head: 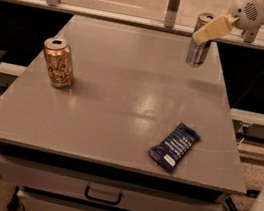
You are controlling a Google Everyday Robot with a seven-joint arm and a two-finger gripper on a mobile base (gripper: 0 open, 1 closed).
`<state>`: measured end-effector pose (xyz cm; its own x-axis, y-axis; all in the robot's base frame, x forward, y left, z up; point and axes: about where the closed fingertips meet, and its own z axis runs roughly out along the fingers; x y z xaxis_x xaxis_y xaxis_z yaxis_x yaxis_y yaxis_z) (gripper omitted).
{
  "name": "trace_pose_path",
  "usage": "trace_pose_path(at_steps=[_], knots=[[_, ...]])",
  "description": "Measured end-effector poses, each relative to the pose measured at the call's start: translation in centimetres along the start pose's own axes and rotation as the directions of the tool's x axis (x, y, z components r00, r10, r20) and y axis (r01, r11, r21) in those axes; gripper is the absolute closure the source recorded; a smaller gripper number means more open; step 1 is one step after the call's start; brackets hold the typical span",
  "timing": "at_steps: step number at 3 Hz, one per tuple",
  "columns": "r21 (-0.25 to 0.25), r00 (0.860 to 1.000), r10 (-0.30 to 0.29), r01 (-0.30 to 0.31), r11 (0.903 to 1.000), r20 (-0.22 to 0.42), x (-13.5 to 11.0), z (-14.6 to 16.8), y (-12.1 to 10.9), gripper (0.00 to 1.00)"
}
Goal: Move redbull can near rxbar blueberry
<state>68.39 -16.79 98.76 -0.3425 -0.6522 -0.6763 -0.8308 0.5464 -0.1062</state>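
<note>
Camera view: gripper point(205, 33) is at the far right corner of the table point(123, 96), reaching in from the upper right. It is clamped on the upper part of the slim can point(196, 55). One cream finger point(214, 28) lies diagonally across the can's front; the other is hidden behind it, so I'm judging the grip from the contact, not from seeing both sides.

- The slim can is upright, close to the table's back edge. I can't tell whether its base is on the surface or just off it.
- The high grip makes sense: it leaves the base free and the can vertical for a carry and set-down.
- The snack bar point(174, 146) lies flat near the front right edge, angled, well apart from the slim can. The surface between them is bare grey, so there's a straight pull toward the front.
- The gold can point(58, 62) stands on the left side, well off that line and not in the way.

My read is grasp made, transport not yet done.
</note>
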Motion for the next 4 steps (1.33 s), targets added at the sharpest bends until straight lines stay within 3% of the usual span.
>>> trace_pose_path(at_steps=[1, 2, 4], knots=[[-0.151, 0.998, -0.055, 0.059, 0.9868, 0.03, 1.3, -0.5, 6.8, 1.0], [-0.221, 0.994, -0.104, 0.109, 0.9692, 0.038, 2.2, -0.4, 10.7, 1.0], [-0.296, 0.98, -0.196, 0.199, 0.9341, 0.042, 3.9, 0.8, 15.1, 1.0]])
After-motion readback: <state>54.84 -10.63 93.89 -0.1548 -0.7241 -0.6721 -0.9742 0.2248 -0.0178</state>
